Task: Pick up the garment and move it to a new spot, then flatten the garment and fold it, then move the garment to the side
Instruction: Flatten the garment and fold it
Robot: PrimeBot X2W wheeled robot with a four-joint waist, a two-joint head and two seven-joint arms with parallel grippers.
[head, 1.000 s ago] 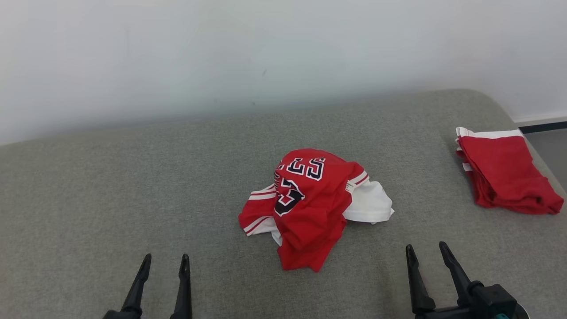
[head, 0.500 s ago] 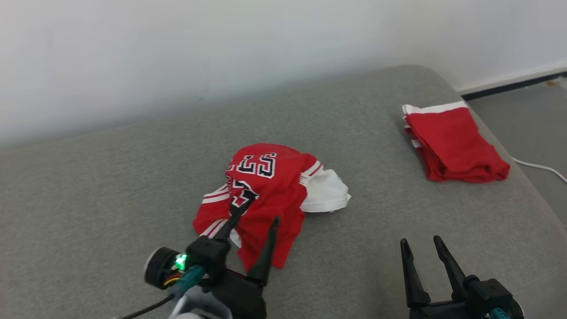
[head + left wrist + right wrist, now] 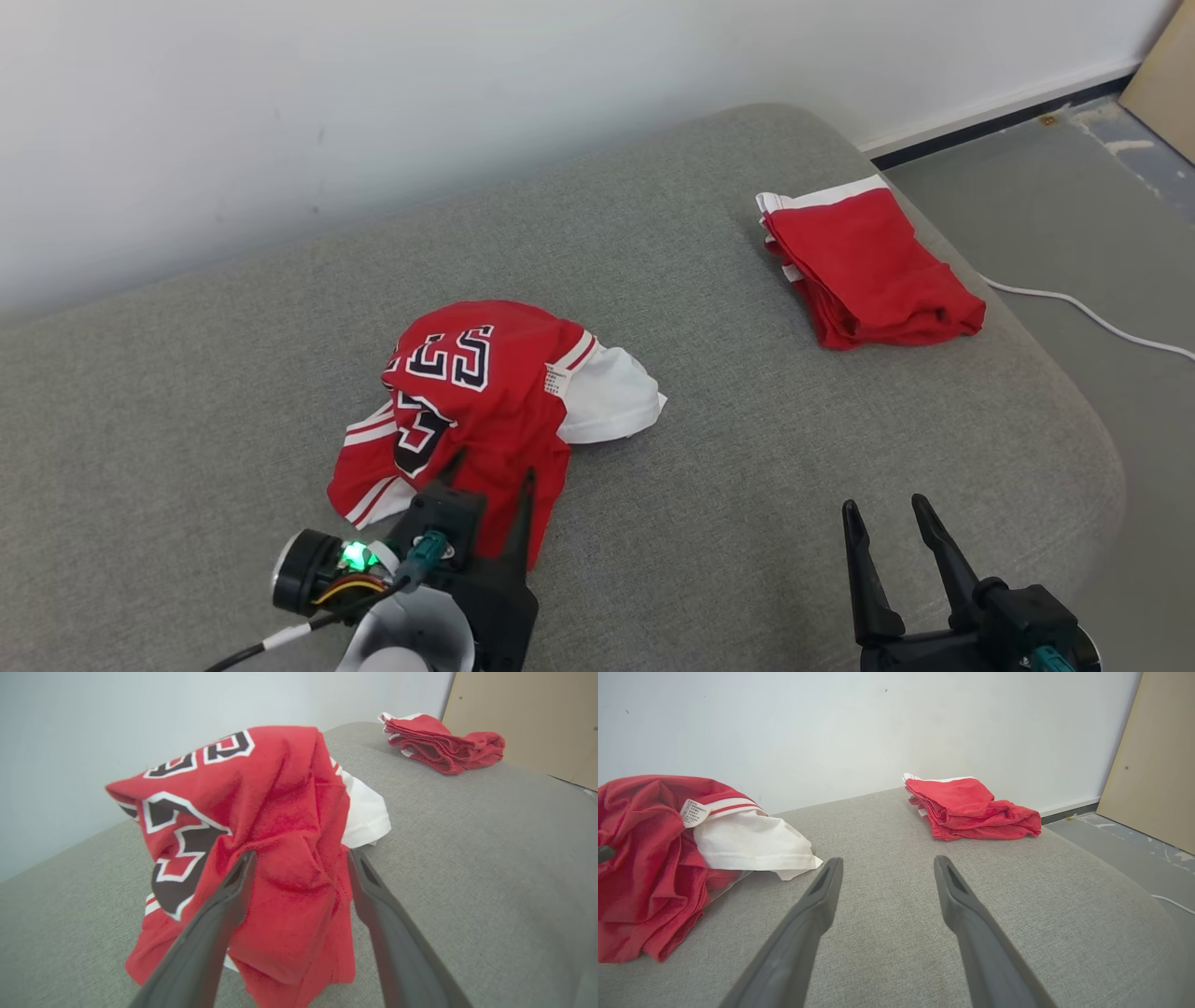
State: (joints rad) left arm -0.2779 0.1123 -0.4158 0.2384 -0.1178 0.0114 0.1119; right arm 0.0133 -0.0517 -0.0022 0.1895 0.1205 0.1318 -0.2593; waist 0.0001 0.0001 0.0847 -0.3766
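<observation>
Spread wide, the left claw [image 3: 492, 464] straddles the near fold of the red jersey [image 3: 485, 392] heaped ahead of it on the cushion [image 3: 747, 448] (soft, light, sure to slump), so pinch that thick ridge; the right claw [image 3: 884, 501] stands open, well aside.

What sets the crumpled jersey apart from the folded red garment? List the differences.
The crumpled jersey is heaped up; the folded red garment lies flat, stacked.
The jersey shows dark lettering and white cloth; the folded garment is plain red, white-edged.
The jersey lies in the middle of the grey cushion; the folded garment near its right edge.
Both are red.
</observation>
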